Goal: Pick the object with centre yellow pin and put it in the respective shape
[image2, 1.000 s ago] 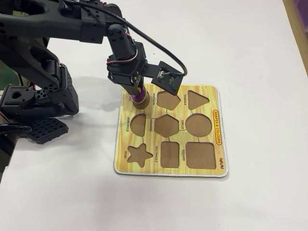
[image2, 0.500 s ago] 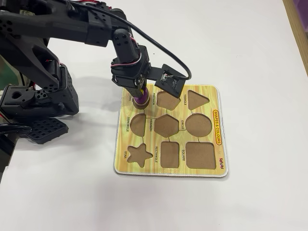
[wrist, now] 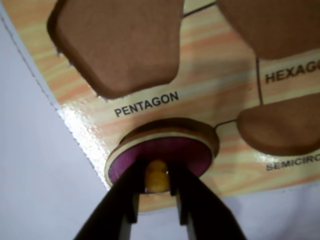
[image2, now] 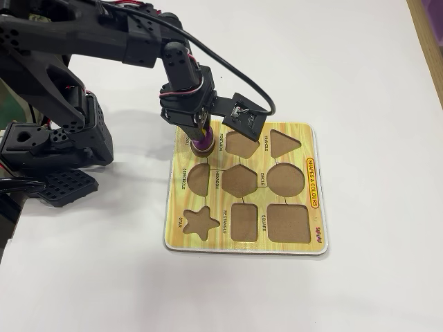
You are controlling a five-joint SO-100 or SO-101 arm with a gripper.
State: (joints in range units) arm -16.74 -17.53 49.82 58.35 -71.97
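The object with centre yellow pin (wrist: 165, 150) is a purple oval piece with a pale rim, and it sits at the oval recess in the corner of the shape board (wrist: 215, 95) beside the word PENTAGON. My gripper (wrist: 157, 181) is shut on its yellow knob (wrist: 156, 174), one dark finger on each side. A brown recess edge shows behind the piece, and I cannot tell whether it lies fully flat. In the fixed view the gripper (image2: 201, 135) stands over the purple piece (image2: 203, 144) at the board's (image2: 291, 250) top left corner.
The board's other recesses are bare brown, among them the pentagon (image2: 241, 144), triangle (image2: 283, 142), circle (image2: 286, 180), star (image2: 200, 223) and square (image2: 288, 223). The arm's black base (image2: 55, 145) stands left of the board. White table lies all round.
Over the last second the gripper moved slightly down with the purple piece at the board's corner recess. Since half a second ago almost nothing has moved.
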